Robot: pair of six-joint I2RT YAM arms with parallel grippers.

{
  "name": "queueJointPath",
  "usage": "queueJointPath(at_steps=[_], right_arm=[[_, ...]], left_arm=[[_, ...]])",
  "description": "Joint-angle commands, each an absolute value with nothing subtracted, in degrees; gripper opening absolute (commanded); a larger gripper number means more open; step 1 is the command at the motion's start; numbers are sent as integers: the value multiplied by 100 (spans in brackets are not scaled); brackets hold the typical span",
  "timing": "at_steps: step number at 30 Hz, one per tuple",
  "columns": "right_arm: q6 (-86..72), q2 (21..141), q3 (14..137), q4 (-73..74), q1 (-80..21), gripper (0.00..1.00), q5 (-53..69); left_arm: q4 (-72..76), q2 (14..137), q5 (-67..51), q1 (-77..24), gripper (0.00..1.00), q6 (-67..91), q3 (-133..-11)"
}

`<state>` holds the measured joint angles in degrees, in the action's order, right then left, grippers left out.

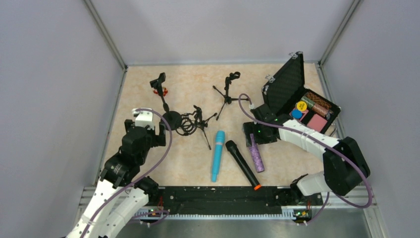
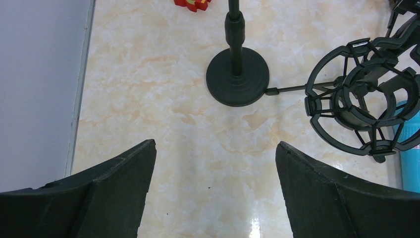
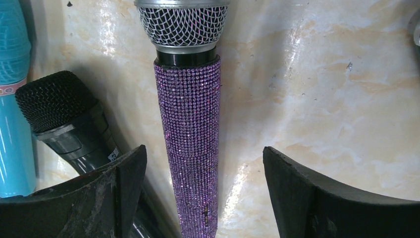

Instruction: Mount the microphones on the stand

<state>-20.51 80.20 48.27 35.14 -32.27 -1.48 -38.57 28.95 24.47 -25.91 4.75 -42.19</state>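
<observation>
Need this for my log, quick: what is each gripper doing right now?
Left gripper: open, holding nothing.
Right gripper: open, jaws either side of the glittery purple microphone with silver mesh head, not gripping it.

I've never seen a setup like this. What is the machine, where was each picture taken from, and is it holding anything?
Two robot arms are bolted at the near edge of a table. The wide picture looks down from above; the other two come from a camera on each wrist, so the dark wedges there are that arm's own fingers. On the table lie a turquoise microphone, a black microphone with an orange end and a glittery purple microphone, near three stands and an open case. Nothing is held: the left tool is open above bare table, and the right tool is open, one finger on either side of the purple microphone without touching it.
</observation>
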Motion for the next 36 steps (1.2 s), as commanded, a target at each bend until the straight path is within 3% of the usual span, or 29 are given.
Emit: queueJointPath(at_steps=[1,19,25,29,36], right_arm=[[-1952,8248,4982,3354,-3380,84,-287],[-1900,9044,5386,3164,-3612,80,-540],[-1813,9332,5553,3198,-3622,75,-686],[-1760,9429,5517,3225,-3630,63,-690],[-1717,9387,5526,3232,-3663,31,-688]], left_arm=[[-3569,2960,2466,-2576,95,441,-4210],[-3561,2966,2446,-2579,95,443,-4215],[-3562,2966,2444,-2582,94,439,-4210],[-3565,2970,2460,-2580,95,441,-4212],[-3573,2979,2468,-2580,95,449,-4219]])
